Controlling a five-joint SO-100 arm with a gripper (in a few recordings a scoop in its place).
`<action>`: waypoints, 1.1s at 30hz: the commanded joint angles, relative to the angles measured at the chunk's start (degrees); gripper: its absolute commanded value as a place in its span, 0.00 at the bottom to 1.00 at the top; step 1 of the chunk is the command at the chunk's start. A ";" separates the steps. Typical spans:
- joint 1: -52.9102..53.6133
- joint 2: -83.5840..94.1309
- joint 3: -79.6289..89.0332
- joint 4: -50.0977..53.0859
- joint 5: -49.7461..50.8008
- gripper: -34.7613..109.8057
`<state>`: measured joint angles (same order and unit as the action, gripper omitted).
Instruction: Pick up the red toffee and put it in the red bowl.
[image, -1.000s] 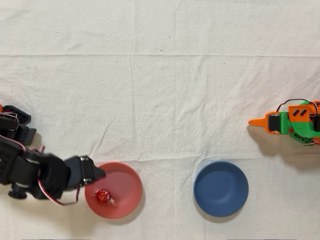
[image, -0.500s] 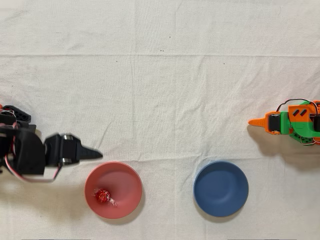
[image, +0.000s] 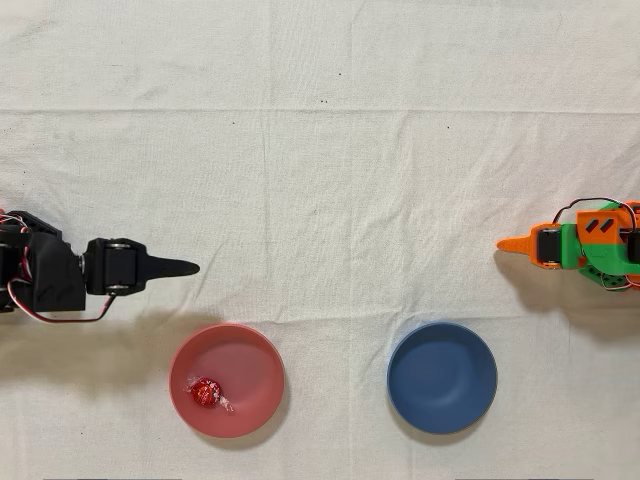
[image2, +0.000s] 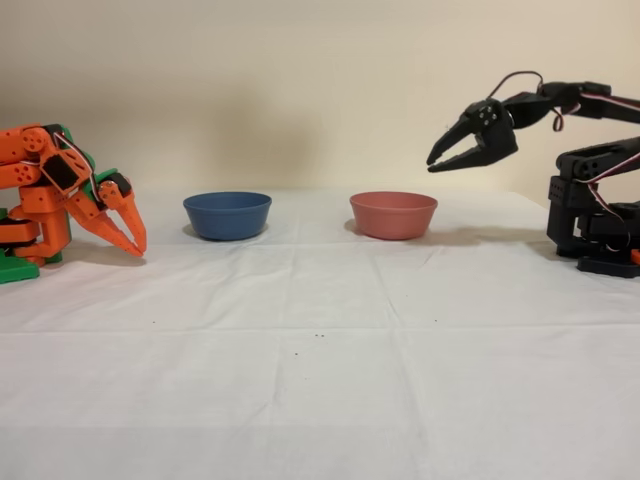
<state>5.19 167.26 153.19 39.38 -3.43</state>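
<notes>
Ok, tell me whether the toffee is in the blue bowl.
No. From overhead, the toffee lies inside the red bowl; the blue bowl holds nothing.

Overhead looks straight down — fixed view low, opposite-facing.

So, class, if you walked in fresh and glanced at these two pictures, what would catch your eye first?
Probably the red toffee, shiny in the red bowl at the lower left of the overhead view, with a blue bowl to its right. Then the black arm's end effector, open and raised in the air above and right of the red bowl in the fixed view.
</notes>
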 joint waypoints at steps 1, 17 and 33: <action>0.44 6.94 4.48 -0.44 -0.35 0.25; 0.26 16.96 22.32 -2.11 0.44 0.24; -0.70 17.14 22.41 11.34 0.97 0.25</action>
<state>4.04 183.60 174.29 49.75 -0.35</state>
